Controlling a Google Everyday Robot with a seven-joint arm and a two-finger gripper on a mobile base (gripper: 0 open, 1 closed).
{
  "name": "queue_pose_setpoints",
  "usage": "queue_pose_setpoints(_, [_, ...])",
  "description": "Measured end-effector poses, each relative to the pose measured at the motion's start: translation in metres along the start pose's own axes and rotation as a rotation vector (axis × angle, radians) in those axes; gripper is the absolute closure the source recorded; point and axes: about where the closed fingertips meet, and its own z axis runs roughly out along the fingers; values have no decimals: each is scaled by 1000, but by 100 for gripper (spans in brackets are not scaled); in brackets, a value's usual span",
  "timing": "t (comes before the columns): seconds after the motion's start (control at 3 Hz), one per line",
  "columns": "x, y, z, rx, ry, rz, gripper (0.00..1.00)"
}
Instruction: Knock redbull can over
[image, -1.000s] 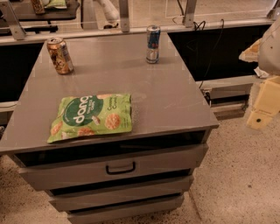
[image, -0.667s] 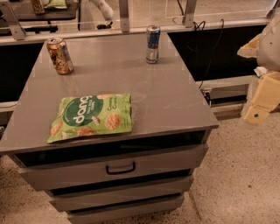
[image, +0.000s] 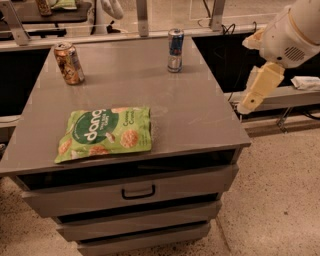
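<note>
The redbull can (image: 175, 50), slim, blue and silver, stands upright near the far right edge of the grey table top (image: 190, 105). My gripper (image: 256, 91) hangs off the table's right side, beyond its edge, nearer to me than the can and well apart from it. It holds nothing that I can see. The white arm (image: 295, 30) reaches in from the upper right.
A gold-brown can (image: 69, 63) stands upright at the far left of the table. A green snack bag (image: 104, 133) lies flat near the front left. Drawers (image: 137, 191) sit under the top. A rail (image: 150, 35) and dark shelving run behind the table.
My arm and gripper have moved left and slightly up, closer to the table's right edge. The cans and the bag have not moved.
</note>
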Motion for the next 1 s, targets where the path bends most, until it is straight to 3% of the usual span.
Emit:
queue_pose_setpoints(0.67, [-34, -83, 76, 65, -229, 52, 0])
queue_pose_setpoints(1.0, [-34, -83, 76, 65, -229, 52, 0])
